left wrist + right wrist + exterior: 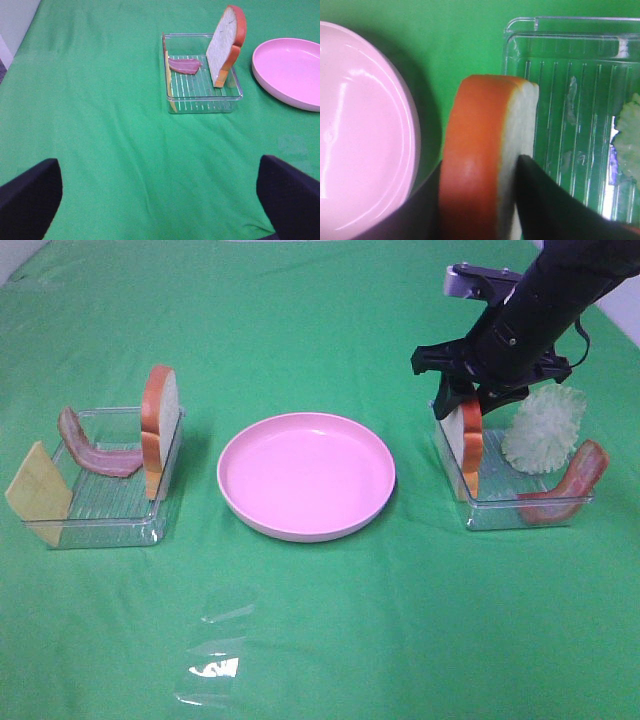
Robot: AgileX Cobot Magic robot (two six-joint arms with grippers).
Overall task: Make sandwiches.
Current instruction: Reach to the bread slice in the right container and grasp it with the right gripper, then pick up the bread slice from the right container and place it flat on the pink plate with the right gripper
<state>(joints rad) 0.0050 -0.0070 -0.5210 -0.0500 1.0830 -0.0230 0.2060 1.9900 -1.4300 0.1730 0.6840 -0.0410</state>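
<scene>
**Counter** (320,330): covered in green cloth. We count 1 plate, 2 trays and 6 food pieces on it.

**Pink plate** (306,476): round, at the middle, between the 2 trays and touching neither. Nothing lies on it.

**Left tray** (95,530): clear plastic with a ribbed floor. We list 3 pieces in it.
- Left bread slice (160,425): stands upright on its edge against the wall nearest the plate. White face, orange-brown crust.
- Left bacon strip (95,452): red-brown and curved, lying across the back of the tray beside the bread.
- Cheese square (38,493): yellow, leaning at the end farthest from the plate.

**Right tray** (520,512): same make. We list 3 pieces in it.
- Right bread slice (466,445): upright on its edge at the wall nearest the plate.
- Lettuce leaf (543,428): pale green and frilled, propped at the back, apart from the bread.
- Right bacon strip (568,483): leaning over the far front corner, 1 end raised above the rim.

**Right end effector** (470,390): down over the top of the right bread slice. In the right wrist view we see 1 dark finger (545,200) pressed to the white face and the other against the opposite side, so it is gripping the slice. The slice's lower edge sits inside the tray.

**Left end effector** (160,200): above bare cloth, well back from the left tray. Its 2 fingers stand wide apart with nothing between them.

**Clear film** (215,655): a crumpled scrap near the front edge of the counter, well apart from everything else.
</scene>
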